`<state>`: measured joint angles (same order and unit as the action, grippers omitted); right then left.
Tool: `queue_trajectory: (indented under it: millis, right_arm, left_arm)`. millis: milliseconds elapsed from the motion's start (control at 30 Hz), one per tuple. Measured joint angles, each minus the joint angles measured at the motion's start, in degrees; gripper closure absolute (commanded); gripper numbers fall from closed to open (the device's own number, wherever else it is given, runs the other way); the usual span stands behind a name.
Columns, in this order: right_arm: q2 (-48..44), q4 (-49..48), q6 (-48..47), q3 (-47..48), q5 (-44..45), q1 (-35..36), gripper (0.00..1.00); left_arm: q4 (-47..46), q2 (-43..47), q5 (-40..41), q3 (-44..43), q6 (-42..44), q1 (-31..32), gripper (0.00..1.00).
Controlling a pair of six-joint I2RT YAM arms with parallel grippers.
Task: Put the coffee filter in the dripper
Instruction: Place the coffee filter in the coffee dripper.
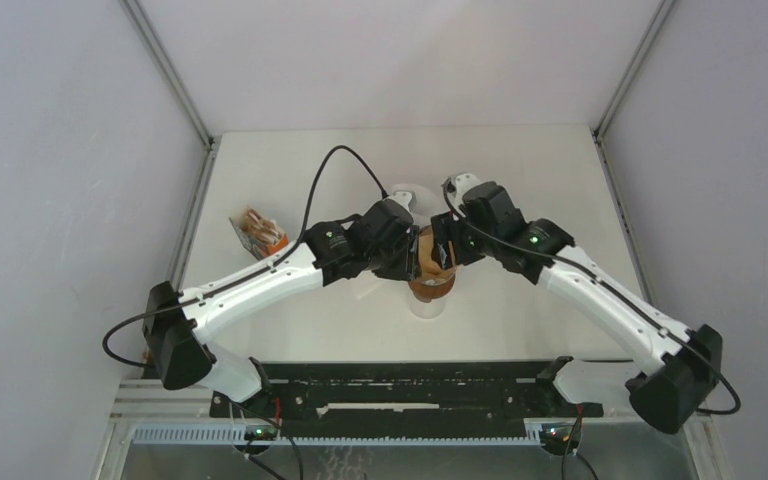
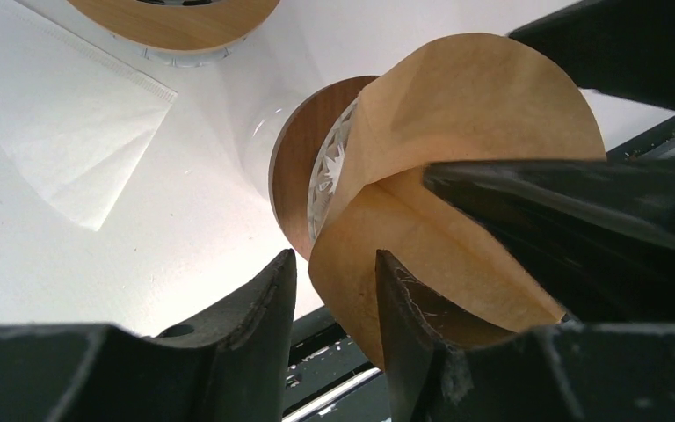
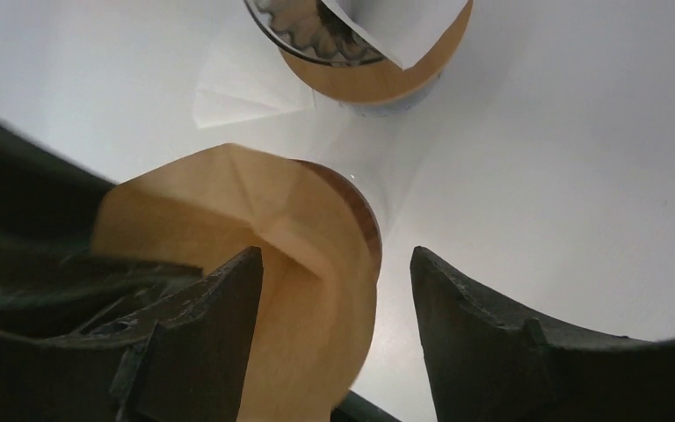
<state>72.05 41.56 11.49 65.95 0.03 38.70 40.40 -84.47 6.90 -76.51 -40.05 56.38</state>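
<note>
Only the overhead view takes in the whole setup. The left gripper (image 1: 412, 262) and right gripper (image 1: 447, 250) meet over the dripper (image 1: 430, 290) with the wooden collar, and a small printed packet (image 1: 258, 232) lies well to its left. Neither wrist camera catches the packet.

The wrist cameras show what the arms hide from above. The brown coffee filter (image 2: 483, 114) is spread open at the dripper's mouth, leaning on the collar with ribbed glass showing behind it. I cannot tell whether it is fully seated.

The left gripper's jaws stand partly apart with the filter's lower edge loose in the gap, not pinched. The right gripper's jaws are wide open. One finger (image 3: 220, 325) lies against the paper and the other is clear of it.

Beyond the dripper stands a second dripper (image 3: 378, 75), also wood-collared, with a white filter (image 3: 404, 26) inside it. Another white filter (image 2: 61, 114) lies flat on the table beside that one.

The table (image 1: 520, 330) is plain white, with pale walls close on three sides.
</note>
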Motion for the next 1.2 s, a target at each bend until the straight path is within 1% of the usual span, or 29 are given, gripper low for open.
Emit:
queue_trajectory:
  millis: [167,233,367,633,1067,1200]
  right_arm:
    - [-7.4,-2.7,-1.2,-0.7,-1.4,-0.1,0.23]
    - [-8.3,-3.2,-1.8,-0.7,-2.1,-0.1,0.22]
    - [-6.3,-3.3,-2.6,-1.1,-3.0,-0.2,0.19]
    - [0.4,-2.5,-3.7,-2.2,-4.4,-0.4,0.19]
    - [4.7,-0.5,-4.0,-2.2,0.7,0.5,0.19]
    - [4.8,-0.4,-4.2,-2.2,2.4,1.2,0.19]
  left_arm:
    - [0.0,0.0,0.0,0.0,0.0,0.0,0.55]
    - [0.0,0.0,0.0,0.0,0.0,0.0,0.54]
    - [0.0,0.0,0.1,0.0,0.0,0.0,0.54]
    - [0.0,0.0,0.3,0.0,0.0,0.0,0.56]
    - [-0.1,0.0,0.4,0.0,0.0,0.0,0.56]
    - [-0.3,0.0,0.4,0.0,0.0,0.0,0.53]
